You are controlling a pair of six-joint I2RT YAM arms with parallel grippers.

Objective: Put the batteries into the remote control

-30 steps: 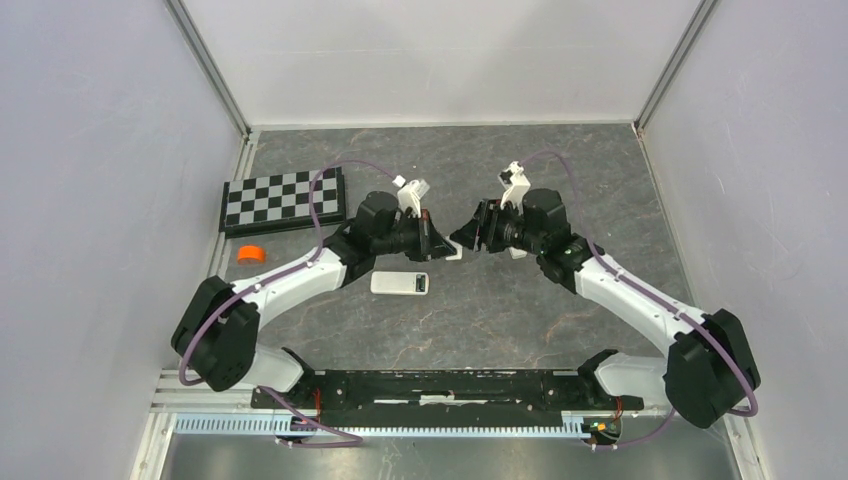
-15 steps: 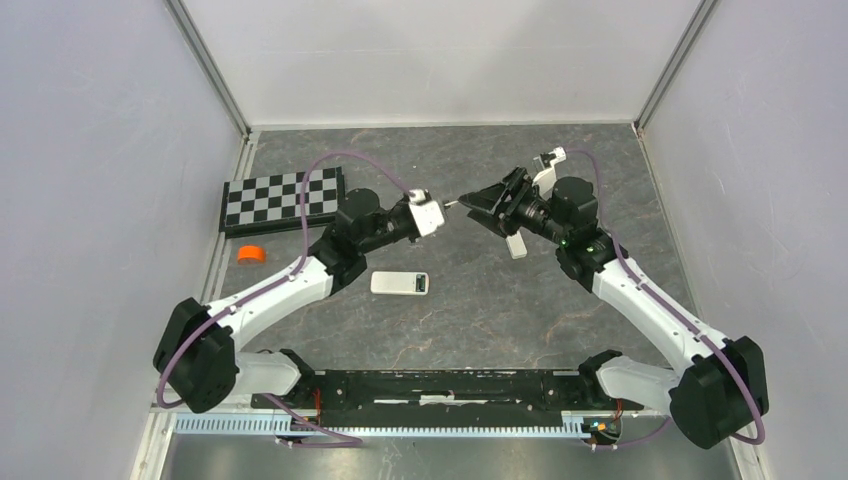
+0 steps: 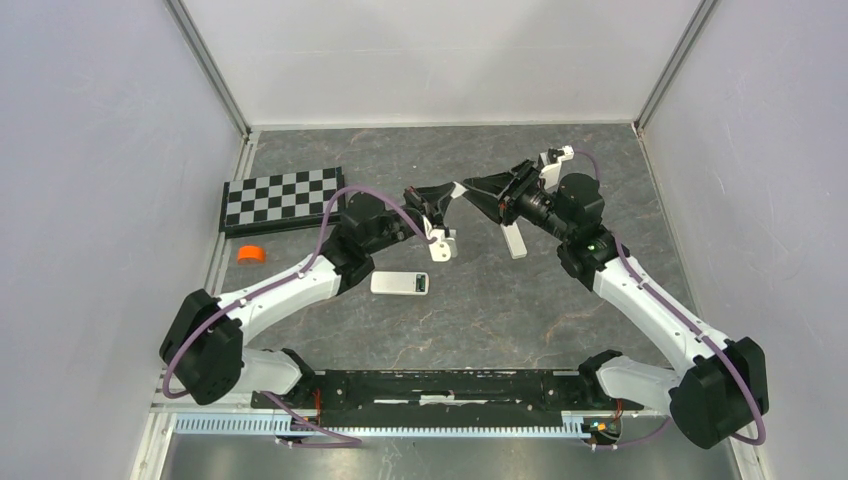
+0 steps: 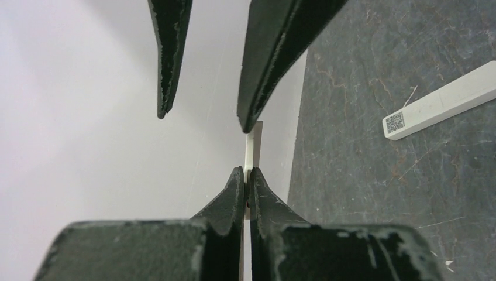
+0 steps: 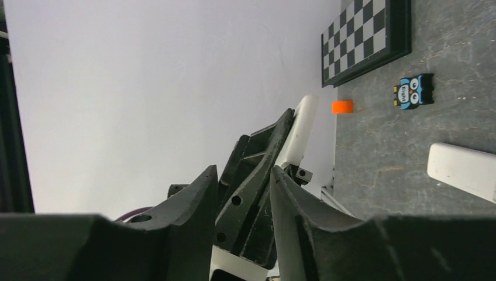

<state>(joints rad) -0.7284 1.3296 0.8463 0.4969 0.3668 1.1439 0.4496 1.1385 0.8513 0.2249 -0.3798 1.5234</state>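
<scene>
My left gripper (image 3: 445,195) is raised above the table and shut on a thin white plate (image 4: 253,146), seen edge-on. My right gripper (image 3: 468,190) faces it tip to tip. Its jaws stand open, and one finger's tip is at the plate's far end. From the right wrist, my right gripper (image 5: 243,175) frames the left gripper's dark fingers. The white remote control (image 3: 400,283), dark at its right end, lies flat on the table below the left forearm. It also shows at the edge of the right wrist view (image 5: 462,170). The batteries are out of view.
A white bar with a QR sticker (image 3: 514,240) (image 4: 438,108) lies under the right gripper. A chessboard (image 3: 283,198) and a small orange piece (image 3: 249,254) sit at the left. A small black owl-printed block (image 5: 414,91) lies near them. White walls enclose the table.
Both grippers have risen and moved toward the back, now meeting tip to tip. The left wrist has rolled over. The right jaws widened, then narrowed.
</scene>
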